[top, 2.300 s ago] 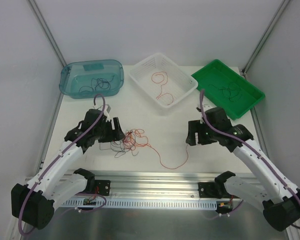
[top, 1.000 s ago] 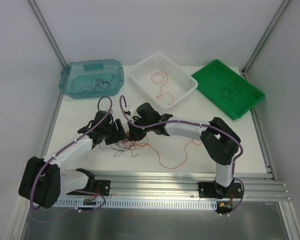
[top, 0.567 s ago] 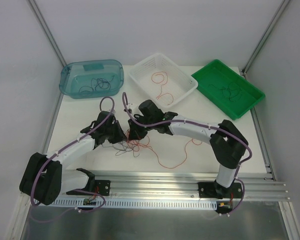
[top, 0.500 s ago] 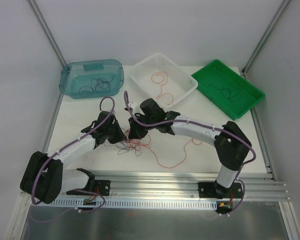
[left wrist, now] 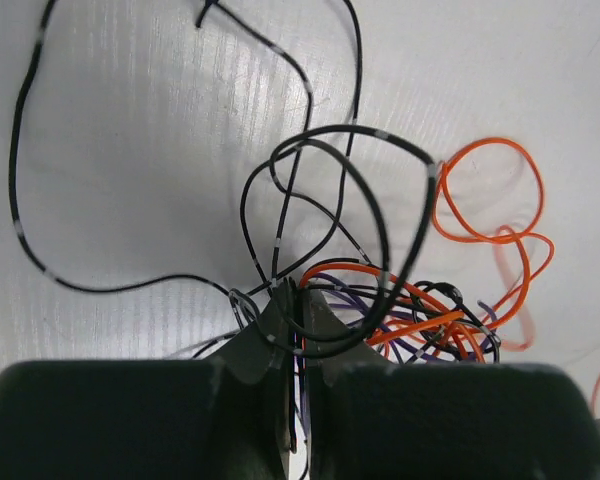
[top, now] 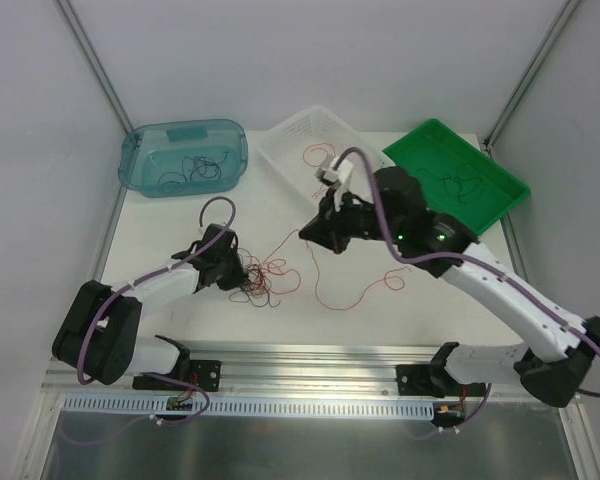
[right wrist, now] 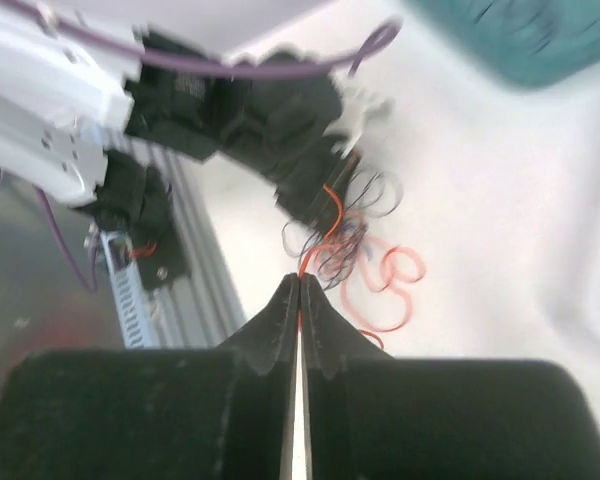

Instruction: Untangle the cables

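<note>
A tangle of thin black, purple and orange cables point(top: 266, 279) lies on the white table left of centre. My left gripper point(top: 244, 277) sits low at its left edge. In the left wrist view the left gripper point(left wrist: 297, 297) is shut on dark strands of the tangle point(left wrist: 400, 310), with black loops and orange loops point(left wrist: 485, 205) fanned out beyond it. My right gripper point(top: 306, 236) hangs above and right of the tangle, shut on an orange cable point(top: 283, 250) stretched taut back to the heap. In the right wrist view the right gripper point(right wrist: 300, 284) pinches that orange cable point(right wrist: 325, 230).
A teal bin point(top: 140, 150) with black cables stands at the back left. A white basket point(top: 280, 150) holding an orange cable is at the back centre, a green tray point(top: 500, 180) with a black cable at the back right. A loose orange loop point(top: 352, 297) trails right of the tangle.
My left gripper has shut on strands of the tangle. My right gripper, now shut, has risen up and to the right, pulling the orange cable taut out of the heap.
</note>
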Robot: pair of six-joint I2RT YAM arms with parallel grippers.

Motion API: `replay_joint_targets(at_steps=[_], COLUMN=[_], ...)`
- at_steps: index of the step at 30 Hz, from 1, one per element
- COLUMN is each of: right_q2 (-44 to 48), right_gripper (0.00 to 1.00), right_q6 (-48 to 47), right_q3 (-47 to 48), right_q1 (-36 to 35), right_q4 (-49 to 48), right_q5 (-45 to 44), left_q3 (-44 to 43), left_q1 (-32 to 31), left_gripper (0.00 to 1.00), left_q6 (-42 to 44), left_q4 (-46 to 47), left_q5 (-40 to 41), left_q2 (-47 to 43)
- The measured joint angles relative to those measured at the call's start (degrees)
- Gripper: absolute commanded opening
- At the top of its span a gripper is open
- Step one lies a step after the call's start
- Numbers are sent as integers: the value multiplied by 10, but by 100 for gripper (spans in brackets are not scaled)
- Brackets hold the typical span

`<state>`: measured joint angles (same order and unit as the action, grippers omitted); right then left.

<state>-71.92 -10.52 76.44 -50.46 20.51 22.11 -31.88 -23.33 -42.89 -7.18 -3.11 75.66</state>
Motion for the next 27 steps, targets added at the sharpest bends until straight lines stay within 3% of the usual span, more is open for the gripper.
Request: replay_joint_targets(at_steps=[10, 18, 20, 27], right_q2=[204, 236, 236, 209], right_gripper=[1, 1, 1, 1], right_q6=[-45, -65, -61, 10], right_q3=[97, 77, 32, -196], right_q1=[104, 126, 128, 164], right_q4=[82, 128, 125, 126], right_q5=[-88, -171, -188, -291], left_q3=[-12, -30, -38, -83], left_q1=[6, 21, 21, 21], left_gripper=[0, 1, 6, 37], left_q6=[1, 14, 24, 75], left_q4=[-15, -57, -71, -116], left_q5=[34, 67, 67, 63], left_q2=[8, -7, -23, -105])
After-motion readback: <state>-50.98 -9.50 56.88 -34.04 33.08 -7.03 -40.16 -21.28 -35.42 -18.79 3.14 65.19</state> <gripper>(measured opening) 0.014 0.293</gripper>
